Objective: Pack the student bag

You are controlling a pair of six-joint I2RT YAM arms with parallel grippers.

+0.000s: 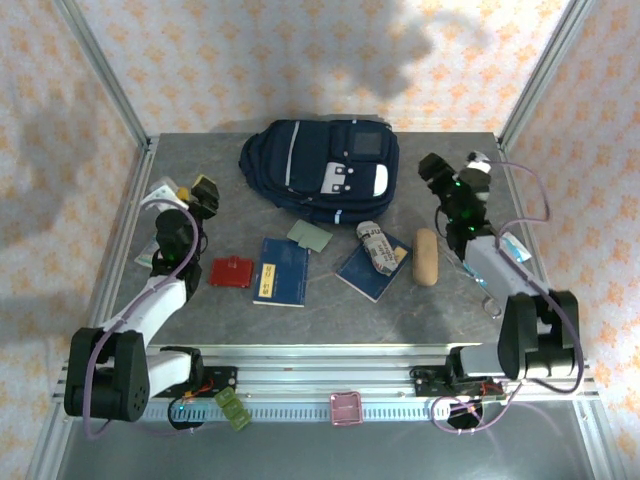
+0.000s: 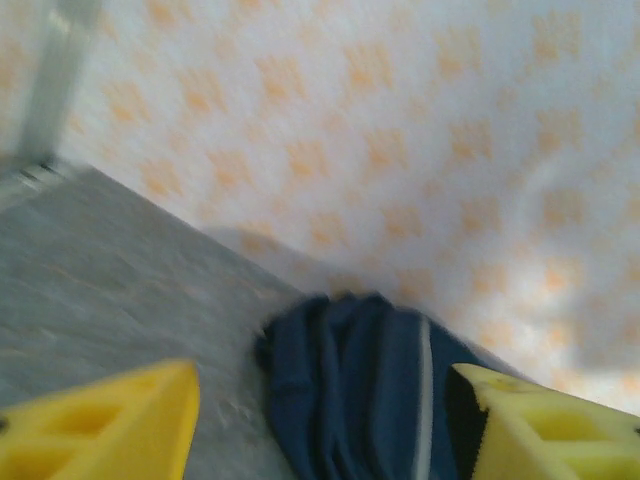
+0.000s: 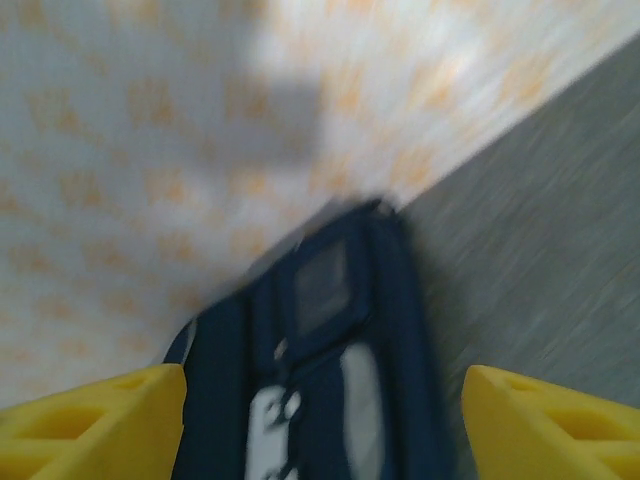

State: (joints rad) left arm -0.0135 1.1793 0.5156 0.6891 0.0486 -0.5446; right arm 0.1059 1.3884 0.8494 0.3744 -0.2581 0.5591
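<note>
The student bag, navy blue with white-grey pocket patches and a grey square panel, lies flat at the back middle of the table. My left gripper hovers to its left. In the left wrist view the yellow fingers stand wide apart and open, the bag ahead between them, untouched. My right gripper hovers off the bag's right side. Its fingers are also spread open, with the bag's pocket side in front of them. Both wrist views are blurred.
In front of the bag lie a red wallet, a blue book, a green card, a second blue book with a grey-white roll on it, and a tan oblong case. Patterned walls enclose the table.
</note>
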